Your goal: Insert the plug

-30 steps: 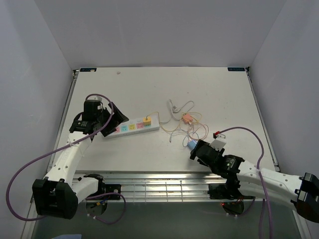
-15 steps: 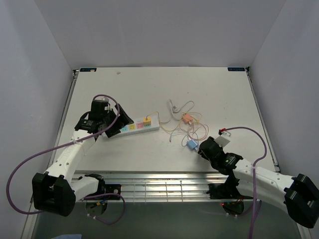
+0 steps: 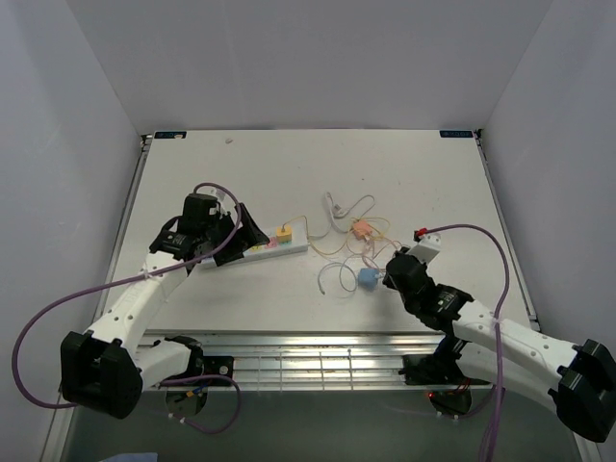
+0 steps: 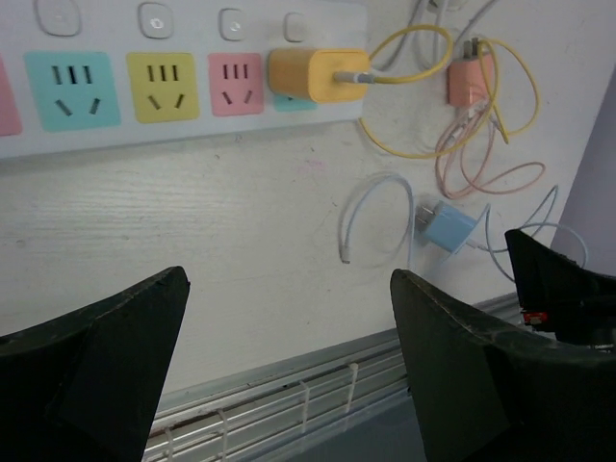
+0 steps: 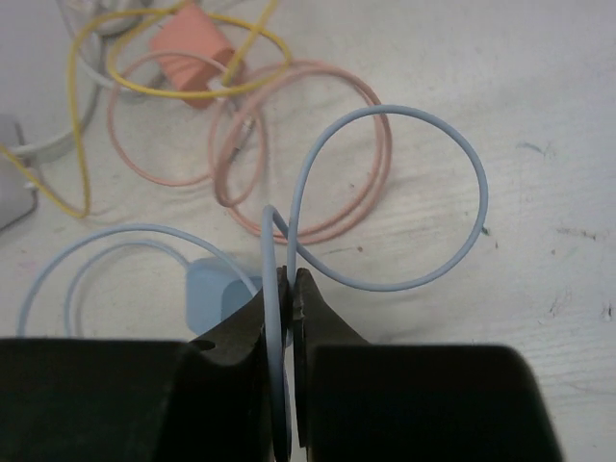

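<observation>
As only the blue cable (image 5: 385, 109) is pinched by the closed right gripper (image 5: 289, 279), blue plug (image 5: 214, 289) is seen loose beside it, apart from power strip (image 4: 192, 24) | left gripper (image 4: 289, 332) held open | risk: plug dangled, prongs misaligned when lifted

Two arms stretched forward, angled inward.
Left claw (image 4: 289, 279) gapes wide at left; right claw (image 5: 291, 279) pinched tight, nearer, right.

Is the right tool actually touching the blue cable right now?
Touching. The right wrist view shows the right tool closed on the light blue cable, which is pinched at its tips; the blue plug is outside the grip.
</observation>
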`<state>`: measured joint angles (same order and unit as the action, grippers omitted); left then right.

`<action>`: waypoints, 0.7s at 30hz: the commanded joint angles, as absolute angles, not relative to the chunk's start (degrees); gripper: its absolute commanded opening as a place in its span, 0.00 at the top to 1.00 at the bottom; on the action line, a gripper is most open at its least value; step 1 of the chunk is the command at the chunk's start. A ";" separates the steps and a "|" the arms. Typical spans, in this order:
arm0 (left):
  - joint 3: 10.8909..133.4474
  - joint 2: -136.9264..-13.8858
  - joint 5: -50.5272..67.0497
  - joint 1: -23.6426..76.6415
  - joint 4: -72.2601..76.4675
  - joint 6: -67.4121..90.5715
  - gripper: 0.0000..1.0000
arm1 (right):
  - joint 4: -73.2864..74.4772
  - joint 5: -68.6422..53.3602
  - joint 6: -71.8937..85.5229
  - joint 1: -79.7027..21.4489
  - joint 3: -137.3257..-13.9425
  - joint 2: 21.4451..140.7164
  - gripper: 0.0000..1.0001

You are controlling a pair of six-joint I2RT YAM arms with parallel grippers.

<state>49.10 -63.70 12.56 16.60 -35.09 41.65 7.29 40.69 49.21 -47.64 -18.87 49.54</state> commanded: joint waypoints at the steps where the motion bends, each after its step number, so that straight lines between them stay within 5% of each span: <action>1: 47.91 -61.79 20.81 17.67 -29.73 37.88 0.02 | 7.99 41.41 36.41 -47.64 -27.41 46.32 0.92; 5: 45.09 -61.87 33.56 19.42 -21.39 38.67 0.02 | 14.66 38.67 30.25 -47.64 -35.84 46.66 0.92; 17: 50.97 -64.16 34.90 33.74 -14.15 35.34 0.02 | 26.27 19.89 20.31 -47.64 -58.08 54.92 0.92; 21: 51.06 -64.68 31.03 35.07 -13.45 34.98 0.02 | 20.14 9.25 15.39 -47.64 -56.08 53.62 0.92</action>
